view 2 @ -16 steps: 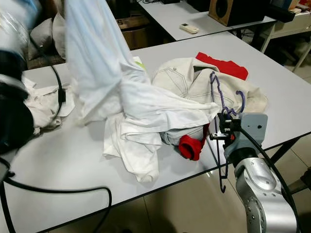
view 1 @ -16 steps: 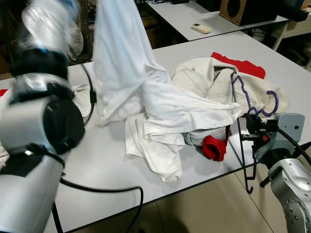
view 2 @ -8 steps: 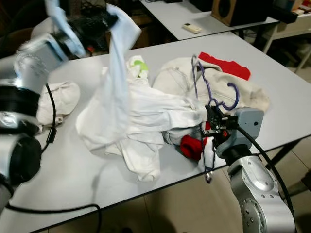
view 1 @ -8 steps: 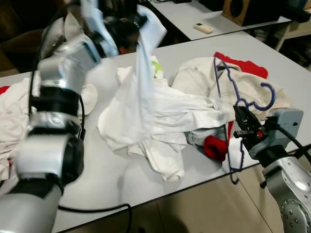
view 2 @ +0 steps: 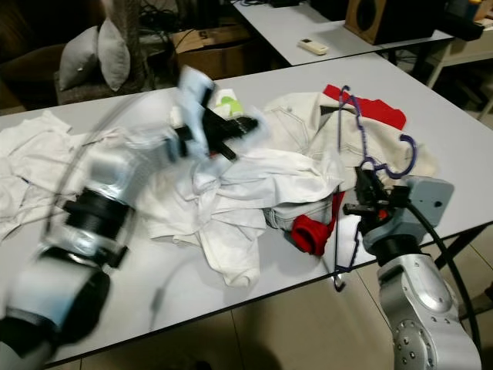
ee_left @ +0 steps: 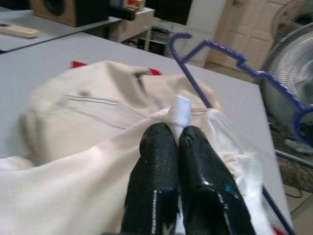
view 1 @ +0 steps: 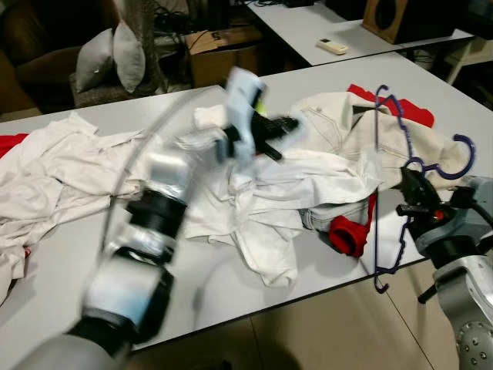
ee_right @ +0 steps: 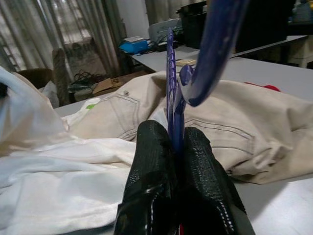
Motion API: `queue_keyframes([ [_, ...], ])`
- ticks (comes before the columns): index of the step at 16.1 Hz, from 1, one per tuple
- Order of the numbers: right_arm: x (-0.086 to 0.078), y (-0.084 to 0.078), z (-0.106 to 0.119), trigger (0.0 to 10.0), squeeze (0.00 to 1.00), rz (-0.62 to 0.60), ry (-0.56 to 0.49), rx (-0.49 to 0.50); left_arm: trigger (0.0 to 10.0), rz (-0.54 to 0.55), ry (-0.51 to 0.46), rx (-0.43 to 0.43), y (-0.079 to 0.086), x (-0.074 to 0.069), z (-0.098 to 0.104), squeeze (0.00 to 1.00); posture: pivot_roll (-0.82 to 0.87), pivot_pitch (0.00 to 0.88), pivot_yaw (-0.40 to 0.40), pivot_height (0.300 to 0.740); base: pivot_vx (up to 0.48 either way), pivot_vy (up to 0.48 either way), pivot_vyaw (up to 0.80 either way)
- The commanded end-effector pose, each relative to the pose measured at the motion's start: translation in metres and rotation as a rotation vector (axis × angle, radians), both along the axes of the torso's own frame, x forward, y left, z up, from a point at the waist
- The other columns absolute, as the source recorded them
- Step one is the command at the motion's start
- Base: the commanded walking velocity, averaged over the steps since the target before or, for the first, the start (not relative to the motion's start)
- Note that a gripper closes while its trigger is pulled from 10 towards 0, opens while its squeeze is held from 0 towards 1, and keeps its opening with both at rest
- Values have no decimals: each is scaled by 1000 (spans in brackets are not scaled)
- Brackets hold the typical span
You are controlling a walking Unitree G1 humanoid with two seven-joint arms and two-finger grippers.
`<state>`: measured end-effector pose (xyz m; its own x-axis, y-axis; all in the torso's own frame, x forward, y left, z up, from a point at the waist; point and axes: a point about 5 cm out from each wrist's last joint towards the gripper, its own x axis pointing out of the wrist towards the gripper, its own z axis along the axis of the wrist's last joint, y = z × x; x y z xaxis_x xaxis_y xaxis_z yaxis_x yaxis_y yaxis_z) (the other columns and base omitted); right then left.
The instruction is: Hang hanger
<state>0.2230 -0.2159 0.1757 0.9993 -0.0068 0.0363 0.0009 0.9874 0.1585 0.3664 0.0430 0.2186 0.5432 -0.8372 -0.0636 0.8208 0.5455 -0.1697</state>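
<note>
Nearest, at four o'clock, the right gripper [view 2: 368, 202] was clamped on the one purple hanger [view 1: 406, 166], by its neck just under the hook. This probably kept the frame upright at the table [view 1: 192, 285] edge, half hanging over it, ready for a garment. Farther in, at the centre, the left gripper [ee_left: 177, 142] pinched a fold of the white shirt [view 1: 308, 181], seemingly to draw it toward the hanger. Behind lay a cream jacket [view 1: 347, 127] at one o'clock, and one red cloth [view 1: 400, 108] beyond it. A second white heap [view 1: 54, 169] lay at ten o'clock.
</note>
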Motion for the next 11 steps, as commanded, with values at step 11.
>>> queue_keyframes([
  [11,-5,-2,2,10000,0,-29,-20,11,10000,0,-150,242,53,-13,-6,1000,-78,0,106,740,0,0,0],
])
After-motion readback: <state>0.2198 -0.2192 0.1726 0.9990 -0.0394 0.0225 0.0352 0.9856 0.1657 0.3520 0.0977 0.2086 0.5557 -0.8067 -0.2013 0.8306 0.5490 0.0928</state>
